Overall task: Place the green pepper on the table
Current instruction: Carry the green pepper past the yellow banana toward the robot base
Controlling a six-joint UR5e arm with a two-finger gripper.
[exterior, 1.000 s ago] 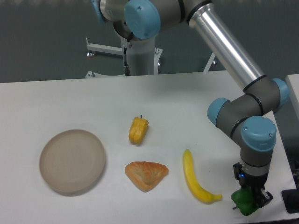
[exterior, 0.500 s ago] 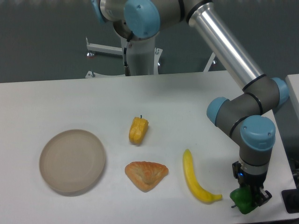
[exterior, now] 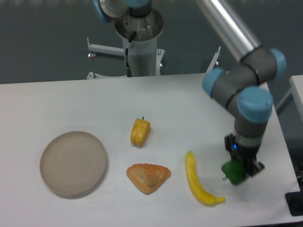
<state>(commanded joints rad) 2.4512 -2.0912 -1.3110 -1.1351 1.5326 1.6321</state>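
Observation:
The green pepper [exterior: 232, 172] is a small glossy green lump held in my gripper [exterior: 239, 171], which is shut on it. It hangs well above the white table [exterior: 180, 104], a little right of the banana [exterior: 198, 181], at the right side of the tabletop. The fingers mostly cover the pepper's right side, and it does not touch the surface.
A yellow-orange pepper [exterior: 140, 132] lies mid-table, with a croissant-like pastry [exterior: 147, 177] in front of it. A round beige plate [exterior: 73, 163] sits at the left. The table's right edge and a dark object [exterior: 296, 205] are close by on the right.
The gripper has carried the green pepper up and to the left, away from the front right corner, toward the banana's right side. The arm's elbow has swung along with it.

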